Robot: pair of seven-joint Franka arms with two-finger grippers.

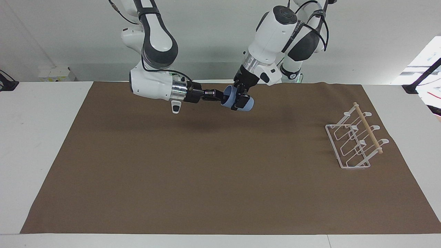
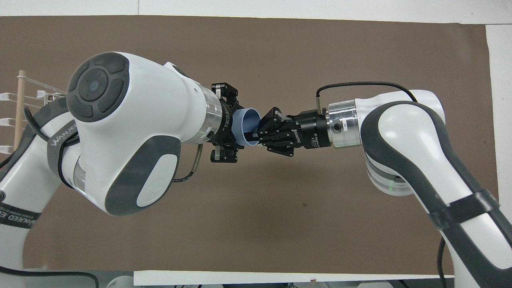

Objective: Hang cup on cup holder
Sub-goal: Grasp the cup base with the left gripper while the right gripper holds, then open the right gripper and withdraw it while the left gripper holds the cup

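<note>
The light-blue cup (image 1: pixel 228 96) hangs on its side in the air over the middle of the brown mat. My left gripper (image 1: pixel 240 100) comes down from above and is shut on the cup's body. My right gripper (image 1: pixel 218 95) reaches in level from the side to the cup's open rim (image 2: pixel 246 124), its tip at the mouth. In the overhead view the left gripper (image 2: pixel 231 122) hides most of the body, and the right gripper (image 2: pixel 262 132) meets the rim. The white wire cup holder (image 1: pixel 355 141) stands empty toward the left arm's end of the table.
The brown mat (image 1: pixel 206 179) covers most of the white table. Only the cup holder's wooden dowel and a few prongs (image 2: pixel 19 108) show past the left arm in the overhead view.
</note>
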